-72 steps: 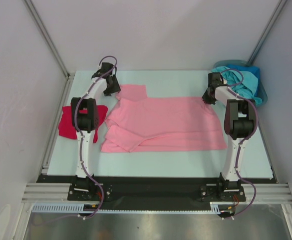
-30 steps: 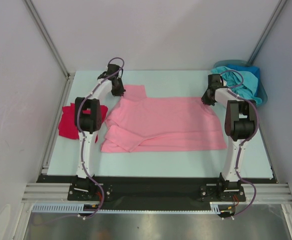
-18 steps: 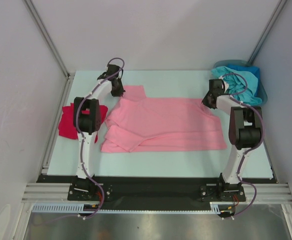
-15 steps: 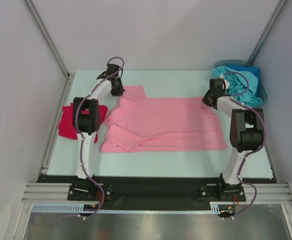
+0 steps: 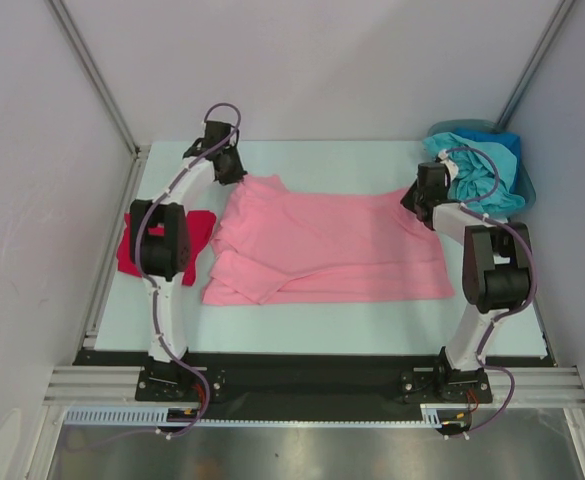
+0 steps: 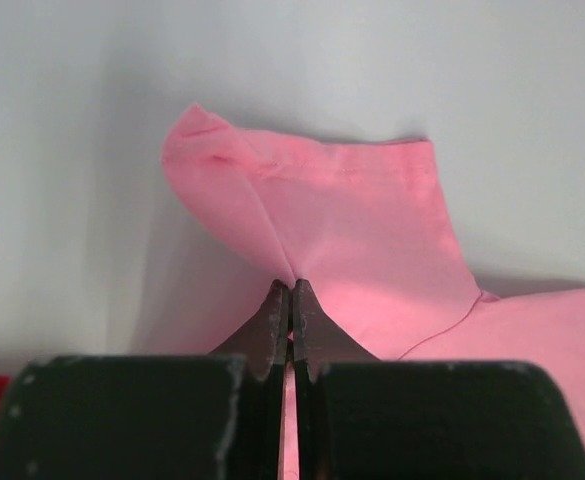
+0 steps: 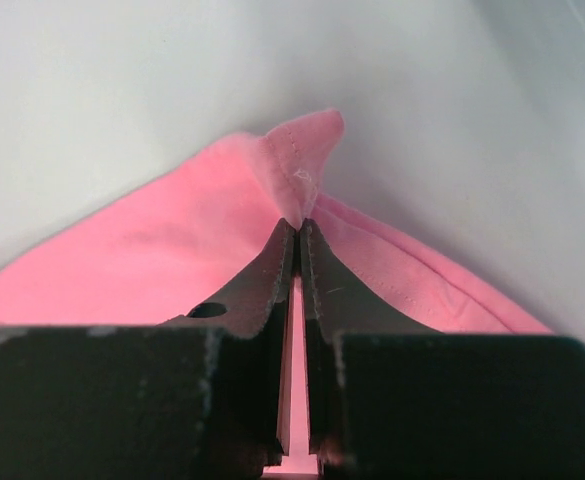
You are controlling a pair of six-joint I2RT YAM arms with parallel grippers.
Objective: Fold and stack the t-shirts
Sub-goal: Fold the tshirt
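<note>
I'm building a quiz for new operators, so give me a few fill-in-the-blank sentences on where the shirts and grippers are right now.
The left gripper and right gripper are each ___ on the pink t-shirt.
The red t-shirt lies near the ___ edge of the table.
The teal and blue shirts sit heaped at its far ___ corner.
Missing words: shut, left, right.
</note>
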